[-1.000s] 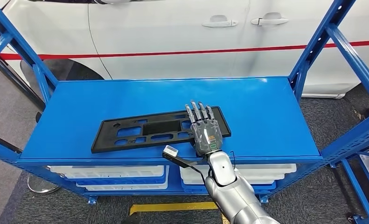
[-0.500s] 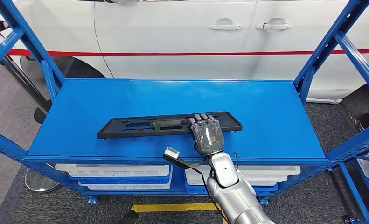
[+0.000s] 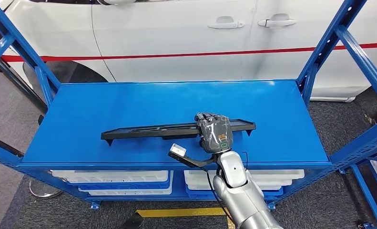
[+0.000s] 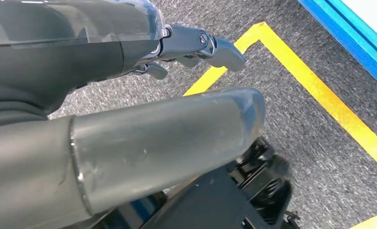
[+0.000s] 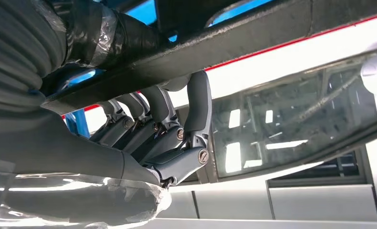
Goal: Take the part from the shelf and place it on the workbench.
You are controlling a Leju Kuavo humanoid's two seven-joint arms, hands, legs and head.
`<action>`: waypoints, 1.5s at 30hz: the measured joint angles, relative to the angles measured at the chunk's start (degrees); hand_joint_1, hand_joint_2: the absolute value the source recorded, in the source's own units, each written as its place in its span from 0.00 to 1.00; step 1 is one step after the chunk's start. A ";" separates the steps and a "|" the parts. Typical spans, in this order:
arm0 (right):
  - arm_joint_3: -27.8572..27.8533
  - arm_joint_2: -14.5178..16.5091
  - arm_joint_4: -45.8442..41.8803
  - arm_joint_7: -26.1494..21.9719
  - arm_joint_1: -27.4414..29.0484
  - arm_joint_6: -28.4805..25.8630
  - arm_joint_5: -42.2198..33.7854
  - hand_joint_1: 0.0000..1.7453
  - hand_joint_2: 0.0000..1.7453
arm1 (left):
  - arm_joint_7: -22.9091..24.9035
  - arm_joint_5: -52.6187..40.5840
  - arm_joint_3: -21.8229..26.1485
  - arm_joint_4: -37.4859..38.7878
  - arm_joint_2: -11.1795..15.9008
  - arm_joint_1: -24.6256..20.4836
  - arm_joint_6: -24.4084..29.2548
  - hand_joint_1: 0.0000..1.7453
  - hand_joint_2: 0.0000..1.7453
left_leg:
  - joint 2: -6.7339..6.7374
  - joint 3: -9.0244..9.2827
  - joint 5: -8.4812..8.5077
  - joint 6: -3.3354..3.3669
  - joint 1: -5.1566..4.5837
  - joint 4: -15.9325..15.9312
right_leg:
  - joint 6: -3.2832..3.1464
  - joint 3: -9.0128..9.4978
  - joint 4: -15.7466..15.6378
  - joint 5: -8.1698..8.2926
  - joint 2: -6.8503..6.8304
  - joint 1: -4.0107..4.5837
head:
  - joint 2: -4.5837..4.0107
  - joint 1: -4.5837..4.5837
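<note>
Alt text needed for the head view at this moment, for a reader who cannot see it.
The right hand grips a long black plastic part, tilted up on edge, on a blue shelf. A white car with a red stripe stands behind the shelf.

Part [image 3: 148,130] now lifted (tilted edge-on).

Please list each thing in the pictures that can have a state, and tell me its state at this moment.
Part: held near one end, tilted up on edge over the shelf.
Right hand: fingers curled around the part.
Left hand: holds nothing, hanging over the floor; its finger pose is unclear.
Shelf: top deck carries only the part.
Bins: stowed under the top deck.
Car doors: closed.
</note>
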 joint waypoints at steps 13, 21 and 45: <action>-4.51 3.66 -22.55 -16.53 4.64 0.02 -6.67 1.00 1.00 | -5.09 6.13 4.73 0.00 -0.04 0.33 3.58 0.00 0.00 | 0.00 8.07 7.93 3.08 -0.03 -17.60 | 2.48 -5.02 11.41 -6.56 0.13 -0.06 | 0.00 0.04; -6.52 5.51 -37.77 -26.66 10.19 0.04 -13.12 1.00 1.00 | -11.67 12.33 9.47 0.00 -0.42 1.29 3.77 0.00 0.50 | -0.08 8.00 6.53 1.88 -0.26 -16.05 | 2.13 -0.23 1.24 -0.90 0.00 -0.34 | 0.00 0.03; -5.60 5.38 -46.24 -34.32 12.29 0.09 -16.68 1.00 1.00 | -13.99 9.07 10.36 0.00 -1.02 2.83 1.66 0.00 1.00 | 0.17 8.60 7.42 3.08 -0.11 -17.46 | 2.89 -6.16 14.86 -8.04 -0.08 -0.33 | 0.00 0.04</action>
